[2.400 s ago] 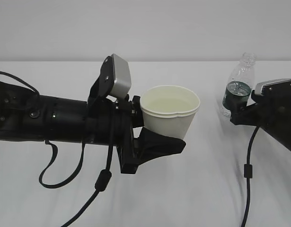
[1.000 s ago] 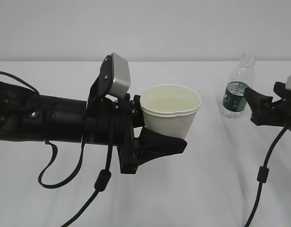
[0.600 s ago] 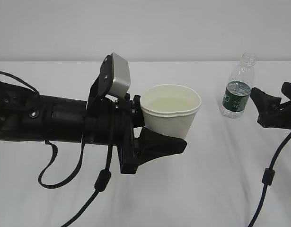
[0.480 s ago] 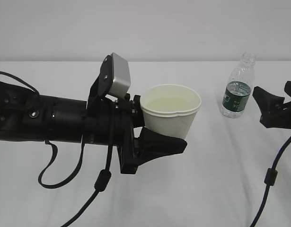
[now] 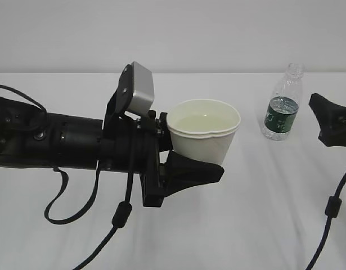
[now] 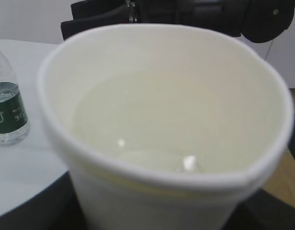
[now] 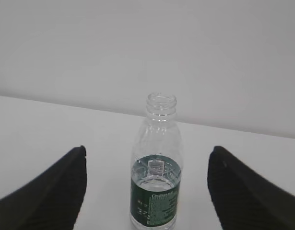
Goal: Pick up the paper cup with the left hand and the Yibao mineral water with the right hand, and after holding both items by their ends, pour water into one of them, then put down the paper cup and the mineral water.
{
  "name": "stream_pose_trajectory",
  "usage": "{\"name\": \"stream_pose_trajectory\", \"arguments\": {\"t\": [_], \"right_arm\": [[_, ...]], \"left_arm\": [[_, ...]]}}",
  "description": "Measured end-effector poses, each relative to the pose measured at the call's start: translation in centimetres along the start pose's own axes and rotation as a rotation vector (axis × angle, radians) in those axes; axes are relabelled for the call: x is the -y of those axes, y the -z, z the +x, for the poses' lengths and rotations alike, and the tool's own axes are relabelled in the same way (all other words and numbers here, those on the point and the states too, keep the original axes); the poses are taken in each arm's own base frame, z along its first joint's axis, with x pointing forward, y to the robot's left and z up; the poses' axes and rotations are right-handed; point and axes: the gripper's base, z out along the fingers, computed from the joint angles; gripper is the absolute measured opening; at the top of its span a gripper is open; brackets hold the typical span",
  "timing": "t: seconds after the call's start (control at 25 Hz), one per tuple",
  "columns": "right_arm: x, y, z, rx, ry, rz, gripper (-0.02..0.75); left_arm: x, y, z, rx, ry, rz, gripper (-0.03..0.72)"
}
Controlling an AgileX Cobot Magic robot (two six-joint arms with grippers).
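Near, centre of frame: my left hand (image 5: 187,163) clamped on paper cup (image 5: 202,136), cup upright, held above table (image 5: 229,225), water inside. My judgement: next is cup straight down onto table, upright axis kept so nothing spills. Far, upper right of frame: water bottle (image 5: 282,103) upright on table, neck open. My right hand (image 5: 330,121) at right edge, fingers apart, empty, beside bottle, not touching.

My right hand (image 5: 330,121) runs off frame edge; cup (image 6: 161,143) fills my left wrist view, blurred, hiding its fingers.
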Motion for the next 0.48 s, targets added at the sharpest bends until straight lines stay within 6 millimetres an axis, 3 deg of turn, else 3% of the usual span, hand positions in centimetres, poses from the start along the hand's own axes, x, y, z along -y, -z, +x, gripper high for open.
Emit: {"name": "stream_pose_trajectory", "arguments": {"t": [0.48], "right_arm": [[0.3, 1.8, -3.2, 0.010, 0.035, 0.033, 0.592]], "left_arm": [[0.0, 0.0, 0.0, 0.001, 0.000, 0.001, 0.457]]}}
